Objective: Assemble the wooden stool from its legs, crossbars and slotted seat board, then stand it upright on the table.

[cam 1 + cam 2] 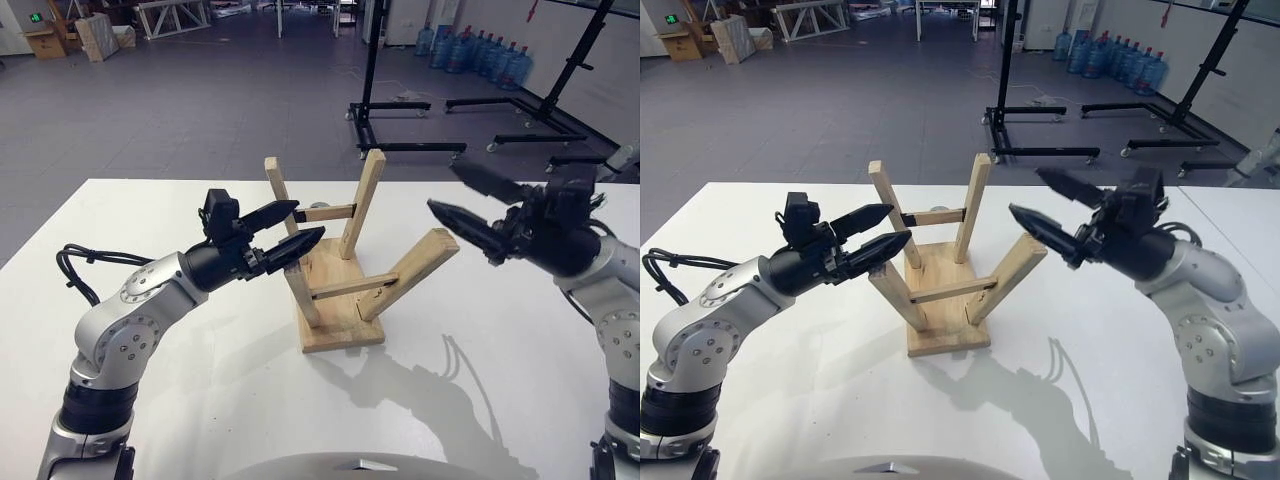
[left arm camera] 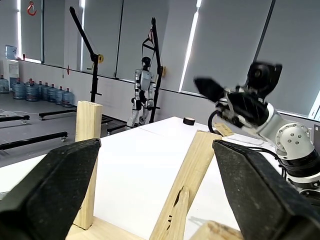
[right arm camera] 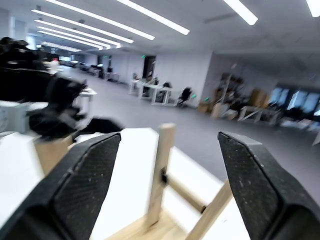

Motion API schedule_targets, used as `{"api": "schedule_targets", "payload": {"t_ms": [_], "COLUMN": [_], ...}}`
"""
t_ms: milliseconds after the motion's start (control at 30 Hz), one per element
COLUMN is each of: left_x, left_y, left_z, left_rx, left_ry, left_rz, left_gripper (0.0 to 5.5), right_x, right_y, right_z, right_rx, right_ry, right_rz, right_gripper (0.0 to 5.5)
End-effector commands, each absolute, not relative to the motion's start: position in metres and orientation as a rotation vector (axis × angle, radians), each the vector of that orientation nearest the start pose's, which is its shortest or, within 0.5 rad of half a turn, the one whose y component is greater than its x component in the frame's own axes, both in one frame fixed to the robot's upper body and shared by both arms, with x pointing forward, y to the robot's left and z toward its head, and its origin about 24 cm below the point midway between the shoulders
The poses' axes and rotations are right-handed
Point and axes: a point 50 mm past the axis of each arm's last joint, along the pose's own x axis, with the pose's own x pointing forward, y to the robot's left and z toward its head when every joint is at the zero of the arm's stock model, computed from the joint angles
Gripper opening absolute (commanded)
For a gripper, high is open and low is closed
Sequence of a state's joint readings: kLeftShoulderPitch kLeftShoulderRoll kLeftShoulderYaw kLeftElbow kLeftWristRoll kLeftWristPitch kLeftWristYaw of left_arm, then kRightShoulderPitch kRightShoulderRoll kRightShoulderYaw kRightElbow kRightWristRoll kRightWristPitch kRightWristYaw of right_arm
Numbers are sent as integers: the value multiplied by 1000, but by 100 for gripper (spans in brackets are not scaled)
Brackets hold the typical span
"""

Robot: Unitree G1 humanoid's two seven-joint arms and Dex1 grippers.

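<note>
The wooden stool lies upside down in the middle of the white table [image 1: 150, 220], with its seat board [image 1: 340, 328] flat on the table. Its legs [image 1: 365, 200] point up, joined by crossbars [image 1: 350, 287]. The front right leg [image 1: 410, 270] leans outward. My left gripper [image 1: 308, 220] is open and hovers at the top of the front left leg [image 1: 300, 290], holding nothing. In the left wrist view, two legs [image 2: 89, 160] stand beyond its fingers [image 2: 50, 190]. My right gripper [image 1: 441, 186] is open in the air, just right of the leaning leg and clear of it.
The table's far edge lies just behind the stool. Black wheeled stands [image 1: 400, 110] and water bottles [image 1: 480, 50] are on the floor beyond it. The left arm's cable [image 1: 80, 265] loops over the table at the left. A small black disc [image 2: 188, 120] lies farther off on the table.
</note>
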State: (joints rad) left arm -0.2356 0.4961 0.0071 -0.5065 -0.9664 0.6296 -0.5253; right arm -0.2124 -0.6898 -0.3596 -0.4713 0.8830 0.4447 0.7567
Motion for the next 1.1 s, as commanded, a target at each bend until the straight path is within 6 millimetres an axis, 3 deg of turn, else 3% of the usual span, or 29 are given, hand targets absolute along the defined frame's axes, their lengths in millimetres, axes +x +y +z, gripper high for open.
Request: {"api": "schedule_targets", "payload": {"t_ms": [33, 133, 333, 433, 600, 733, 800, 967, 1100], "left_x": [238, 240, 242, 244, 246, 246, 247, 249, 251], "left_y": [124, 121, 120, 120, 119, 118, 118, 117, 117], "left_z": [158, 157, 159, 159, 161, 162, 162, 161, 158], "left_rx": [-223, -214, -208, -202, -198, -190, -188, -186, -185], "left_ry": [56, 60, 58, 69, 84, 103, 111, 124, 135], "left_rz": [-1047, -1035, -1017, -1008, -1023, -1037, -1040, -1029, -1016], "left_gripper": [408, 408, 408, 408, 408, 408, 408, 408, 408], "right_x": [226, 227, 238, 238, 238, 228, 218, 210, 224], "right_y": [-205, -191, -156, -145, -132, -135, -137, -123, -120], "right_z": [242, 238, 215, 204, 143, 77, 56, 38, 48], "right_rx": [-103, -208, -686, -962, -1229, -1220, -1151, -1032, -1093], "right_ry": [-397, -385, -454, -527, -345, 24, 171, 214, 47], "right_rz": [931, 894, 588, 549, 710, 898, 979, 1049, 1029], "right_gripper": [357, 357, 357, 357, 357, 357, 357, 357, 357]}}
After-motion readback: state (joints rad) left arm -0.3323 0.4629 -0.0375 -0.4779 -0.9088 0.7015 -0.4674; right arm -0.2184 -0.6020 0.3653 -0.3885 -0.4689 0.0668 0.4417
